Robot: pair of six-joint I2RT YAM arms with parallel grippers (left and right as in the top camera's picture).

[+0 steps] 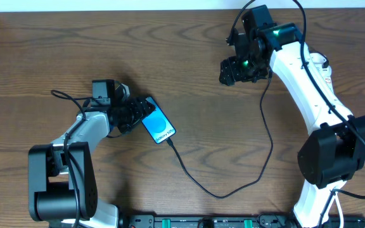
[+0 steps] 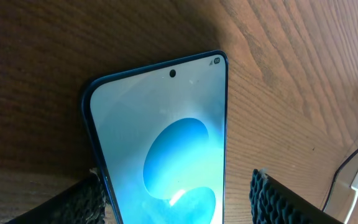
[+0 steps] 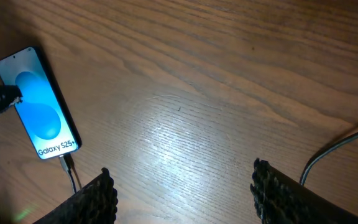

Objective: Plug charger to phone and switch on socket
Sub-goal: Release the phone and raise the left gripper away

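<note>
Left claw (image 1: 134, 115) straddles the phone (image 1: 158, 127) at 9 o'clock on the bench (image 1: 189, 57); the charger (image 1: 220, 195) leaves its 4 o'clock end, and my right claw (image 1: 236, 69) hangs at 1 o'clock. Left wrist: wide, one pad (image 2: 79, 202) touching the phone, the other apart. Right wrist: wide, empty; the charger looks seated at the phone's 6 o'clock edge. Plugging seems done; next comes the switch, needing a socket I cannot place in these views.
</note>
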